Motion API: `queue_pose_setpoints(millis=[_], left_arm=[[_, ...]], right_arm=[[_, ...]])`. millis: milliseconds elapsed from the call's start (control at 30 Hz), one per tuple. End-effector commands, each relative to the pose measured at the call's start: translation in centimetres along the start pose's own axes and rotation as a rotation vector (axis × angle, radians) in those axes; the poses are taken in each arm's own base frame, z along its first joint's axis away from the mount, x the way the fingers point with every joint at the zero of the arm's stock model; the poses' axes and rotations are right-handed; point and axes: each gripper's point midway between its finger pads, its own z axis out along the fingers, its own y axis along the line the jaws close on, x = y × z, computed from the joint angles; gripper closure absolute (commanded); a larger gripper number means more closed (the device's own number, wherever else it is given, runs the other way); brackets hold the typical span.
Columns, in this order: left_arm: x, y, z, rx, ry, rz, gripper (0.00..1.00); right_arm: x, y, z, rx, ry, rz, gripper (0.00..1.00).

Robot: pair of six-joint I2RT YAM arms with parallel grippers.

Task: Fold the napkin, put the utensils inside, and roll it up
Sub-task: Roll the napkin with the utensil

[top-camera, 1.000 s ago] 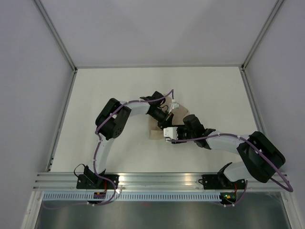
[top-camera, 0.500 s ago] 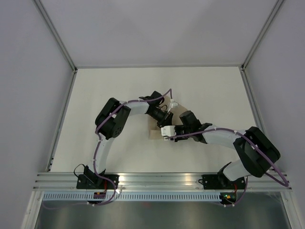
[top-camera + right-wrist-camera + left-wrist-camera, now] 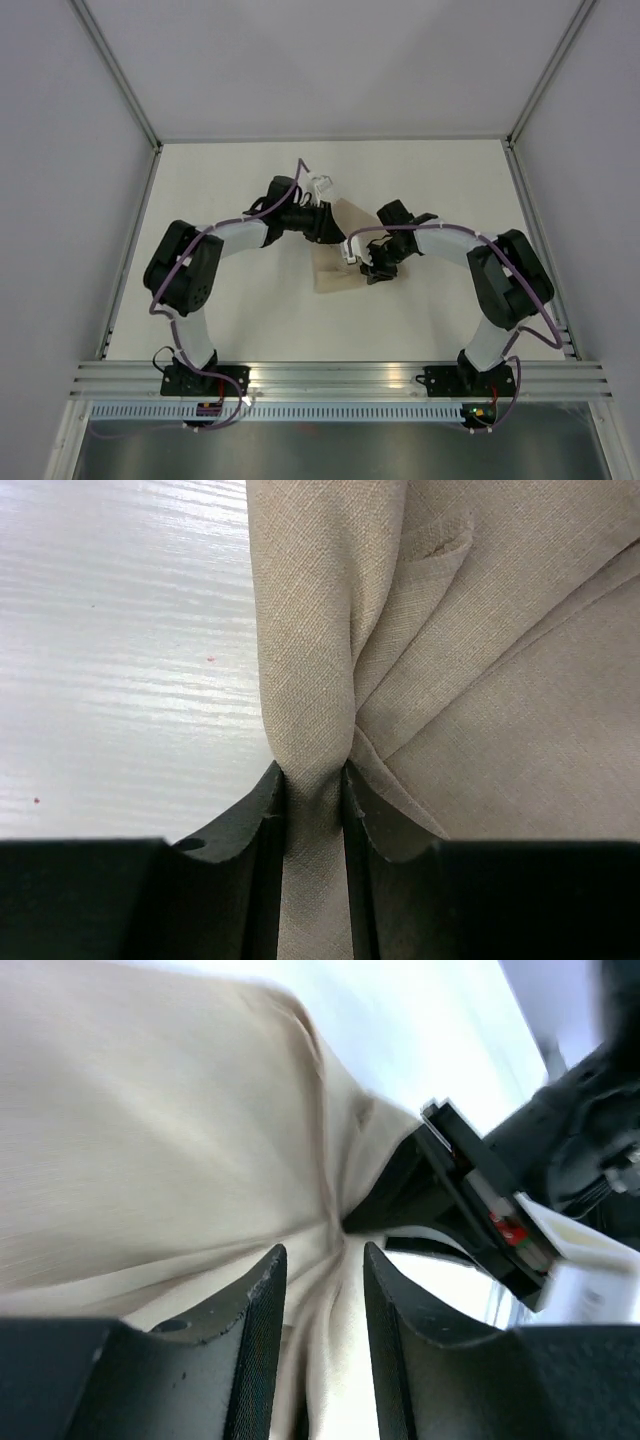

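The beige napkin (image 3: pixel 335 272) lies bunched on the white table between both arms, with one part raised toward the back. My left gripper (image 3: pixel 330 228) reaches in from the left; in its wrist view (image 3: pixel 325 1260) a fold of the napkin (image 3: pixel 150 1140) runs between its fingers. My right gripper (image 3: pixel 372 265) comes in from the right and is shut on a gathered ridge of the napkin (image 3: pixel 500 680), seen in its wrist view (image 3: pixel 312 775). The right gripper also shows in the left wrist view (image 3: pixel 450 1190), pinching the cloth just ahead of my left fingers. The utensil is out of view.
The white table (image 3: pixel 440 190) is walled by grey panels at the back and both sides. An aluminium rail (image 3: pixel 330 375) runs along the near edge by the arm bases.
The left arm has swung its elbow to the left and its wrist has moved up and left. The right gripper has turned in place. The napkin is bunched between them.
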Motion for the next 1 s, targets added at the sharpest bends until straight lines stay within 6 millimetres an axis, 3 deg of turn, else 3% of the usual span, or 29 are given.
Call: queue_pose_setpoints(millis=[0, 100, 133, 167, 200, 233, 267, 333, 367, 433, 467, 567, 633, 667, 733, 767, 800, 867, 900, 967], left_arm=[[-7.1, -0.5, -3.7, -0.129, -0.342, 0.043, 0.59], [-8.5, -0.4, -7.3, -0.280, -0.521, 0.116, 0.58], [-7.5, 1.0, -8.2, -0.363, -0.556, 0.099, 0.58], [-8.7, -0.4, -9.9, -0.367, -0.636, 0.147, 0.57], [-8.6, -0.7, -10.4, -0.386, -0.660, 0.189, 0.57], [-7.3, 0.3, -11.0, -0.454, -0.674, 0.186, 0.57], [-8.0, -1.0, -12.2, -0.462, -0.726, 0.261, 0.56], [-6.8, -1.5, -12.3, -0.517, -0.726, 0.315, 0.55], [-6.5, -2.9, -11.8, -0.518, -0.711, 0.394, 0.55], [-5.9, -3.4, -11.5, -0.578, -0.692, 0.465, 0.55], [-5.2, -4.8, -10.4, -0.578, -0.652, 0.560, 0.55], [-3.7, -6.0, -8.7, -0.620, -0.571, 0.693, 0.54], [-2.6, -6.0, -7.5, -0.623, -0.490, 0.760, 0.54], [-1.9, -6.7, -6.5, -0.608, -0.453, 0.792, 0.54], [-0.3, -6.0, -4.6, -0.610, -0.325, 0.859, 0.53], [0.0, -7.0, -3.4, -0.584, -0.301, 0.897, 0.53], [1.8, -5.9, -1.9, -0.584, -0.209, 0.917, 0.53], [2.5, -6.9, 0.2, -0.543, -0.149, 0.990, 0.53], [3.9, -6.2, 1.4, -0.539, -0.087, 1.008, 0.53], [4.7, -6.8, 3.0, -0.498, -0.034, 1.066, 0.53]], right_arm=[[1.2, 4.8, -0.5, -0.281, -0.014, 0.150, 0.95], [1.1, 4.6, -1.0, -0.383, -0.047, 0.205, 0.94], [1.3, 4.3, -1.2, -0.402, -0.052, 0.228, 0.94], [1.3, 4.3, -1.2, -0.455, -0.060, 0.250, 0.94], [1.3, 4.2, -1.3, -0.481, -0.062, 0.265, 0.94], [1.4, 4.2, -1.3, -0.534, -0.061, 0.310, 0.94], [1.4, 4.0, -1.3, -0.557, -0.066, 0.310, 0.95], [1.8, 3.6, -1.0, -0.608, -0.060, 0.360, 0.94], [1.9, 3.6, -0.9, -0.621, -0.055, 0.371, 0.94], [2.2, 3.0, -0.4, -0.637, -0.044, 0.407, 0.94], [2.2, 2.8, -0.4, -0.643, -0.040, 0.418, 0.94], [2.5, 2.0, 0.0, -0.627, -0.018, 0.453, 0.94], [2.7, 1.6, 0.3, -0.611, 0.003, 0.469, 0.94], [3.0, 1.5, 0.4, -0.607, 0.016, 0.475, 0.94], [3.3, 1.2, 0.7, -0.592, 0.029, 0.491, 0.94], [3.4, 1.1, 0.8, -0.590, 0.033, 0.494, 0.94], [3.4, 1.1, 0.9, -0.592, 0.038, 0.501, 0.94], [3.5, 1.0, 1.0, -0.592, 0.042, 0.510, 0.94], [3.7, 1.0, 1.1, -0.592, 0.048, 0.515, 0.94], [3.8, 1.0, 1.2, -0.589, 0.057, 0.524, 0.94]])
